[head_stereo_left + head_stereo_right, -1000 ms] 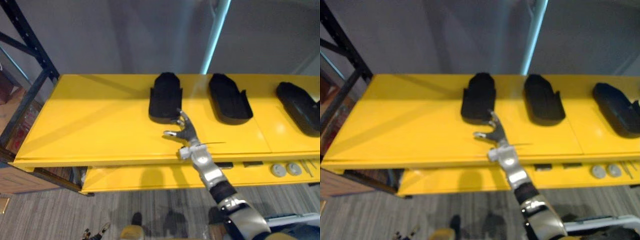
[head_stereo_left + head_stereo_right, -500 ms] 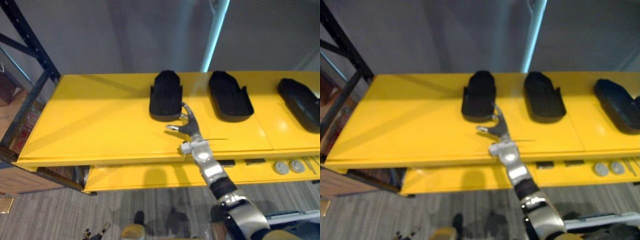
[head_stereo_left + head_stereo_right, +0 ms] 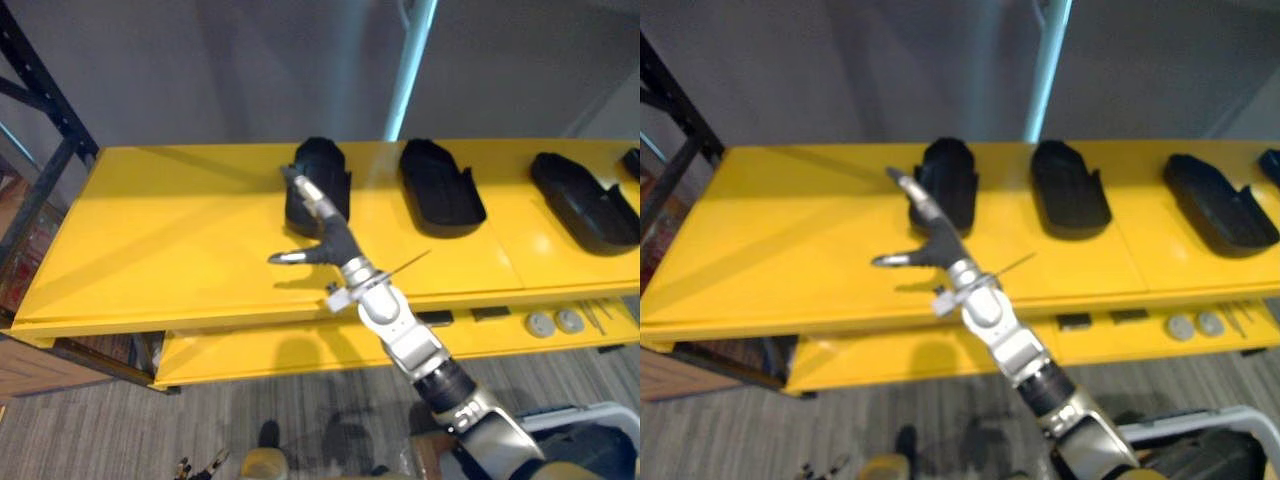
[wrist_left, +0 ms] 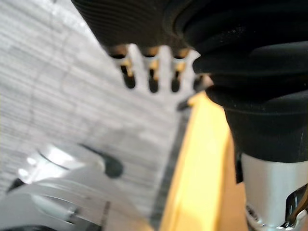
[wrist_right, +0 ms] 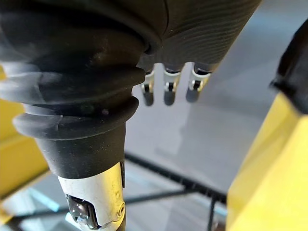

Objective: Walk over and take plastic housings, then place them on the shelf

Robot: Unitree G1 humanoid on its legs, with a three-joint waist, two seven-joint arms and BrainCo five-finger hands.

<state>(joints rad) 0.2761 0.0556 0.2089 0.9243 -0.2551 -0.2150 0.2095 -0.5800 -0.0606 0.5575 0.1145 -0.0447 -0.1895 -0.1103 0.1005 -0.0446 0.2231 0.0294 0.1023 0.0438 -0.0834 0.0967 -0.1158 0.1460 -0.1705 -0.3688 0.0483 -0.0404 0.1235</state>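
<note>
Several black plastic housings lie in a row along the back of the yellow shelf top [image 3: 160, 230]: the leftmost housing [image 3: 322, 178], a second housing [image 3: 440, 195] and a third housing [image 3: 585, 208] further right. My right hand [image 3: 335, 243] reaches over the shelf top, open and holding nothing. Its straight fingers [image 3: 305, 190] rise along the left edge of the leftmost housing, and whether they touch it cannot be told. The right wrist view shows the hand's fingertips [image 5: 166, 94] beside a housing [image 5: 294, 60]. My left hand [image 4: 151, 79] hangs open over the grey floor, next to a yellow shelf edge [image 4: 192, 168].
A lower yellow shelf [image 3: 250, 355] juts out below, carrying two grey discs [image 3: 553, 322] and small dark parts [image 3: 435, 318]. A black rack upright [image 3: 45, 110] stands at the left. A teal pole [image 3: 405, 70] rises behind the shelf. Grey carpet lies below.
My right hand has swung left and up, from in front of the leftmost housing to its left side. The camera has shifted slightly.
</note>
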